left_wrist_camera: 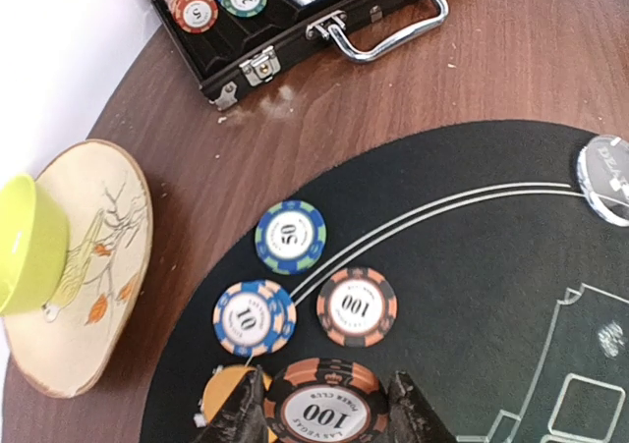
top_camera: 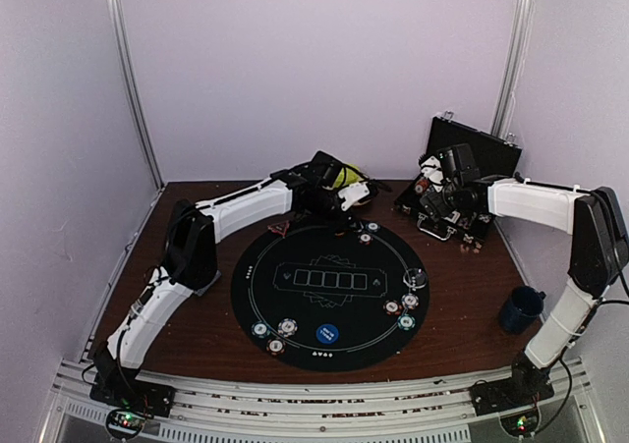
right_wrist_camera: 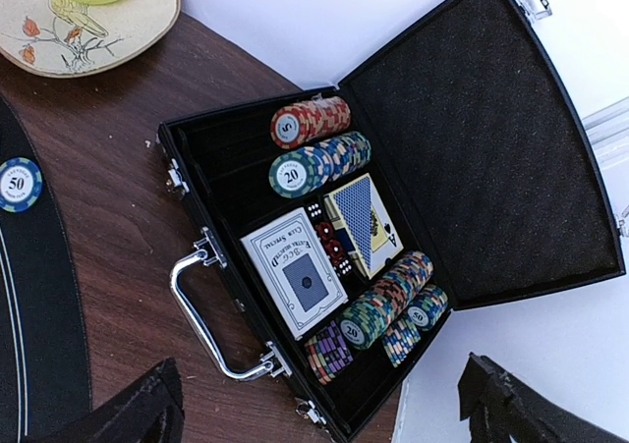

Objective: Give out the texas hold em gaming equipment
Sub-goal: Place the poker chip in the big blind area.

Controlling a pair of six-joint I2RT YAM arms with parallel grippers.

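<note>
While the right claw (right_wrist_camera: 324,401) gapes, the left claw (left_wrist_camera: 326,414) clamps an orange chip (left_wrist_camera: 324,396) flat, face up.

Both arms wear white shells on their long links, left arm (top_camera: 241,207) and right arm (top_camera: 536,204) alike, with black joint housings between. The left gripper (left_wrist_camera: 326,392) has black fingers (left_wrist_camera: 236,415) with a rough, matte grain. The right gripper (right_wrist_camera: 321,389) has the same dark, wedge-shaped fingers (right_wrist_camera: 133,411). Just behind the fingers each wrist is a blocky black housing. Thin black cables (top_camera: 149,288) run along the links. Farthest from the fingers, black bases (top_camera: 133,394) carry small green and red lights.
</note>
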